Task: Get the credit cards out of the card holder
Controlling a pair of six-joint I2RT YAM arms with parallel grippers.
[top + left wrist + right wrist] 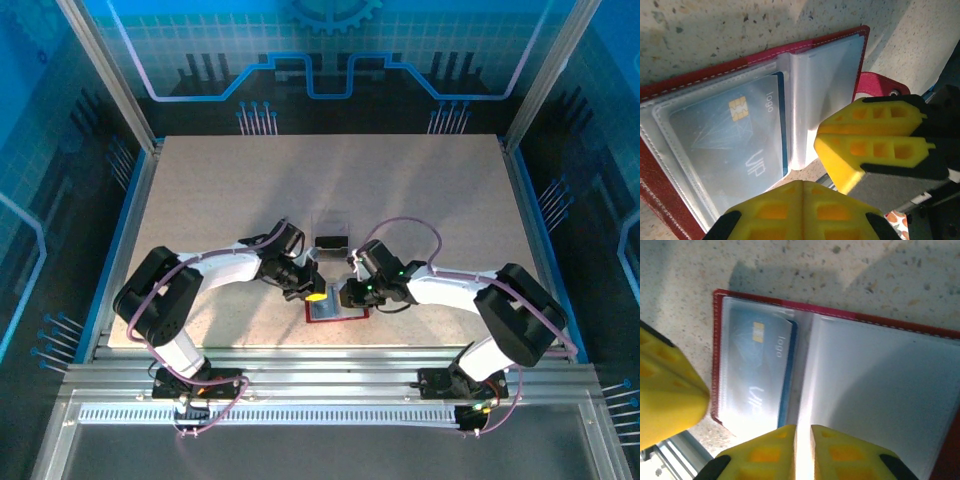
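The card holder (336, 314), a red wallet, lies open flat near the table's front edge, its pale clear pockets facing up. A blue-grey credit card (735, 145) with a gold chip sits inside one pocket, and it appears again in the right wrist view (757, 375). My left gripper (802, 182) hovers over the card's lower end, shut with nothing between its fingers. My right gripper (803, 427) is at the wallet's middle fold, closed to a thin gap on the edge of a pale pocket leaf (805, 390). The wallet's red tab (875, 85) sticks out beside the right gripper's fingers (860, 145).
A clear plastic box (330, 232) stands just behind the wallet, between the two arms. Both wrists crowd the same small spot; the left gripper's finger (665, 400) shows at the wallet's edge. The metal rail (320, 380) runs along the near side.
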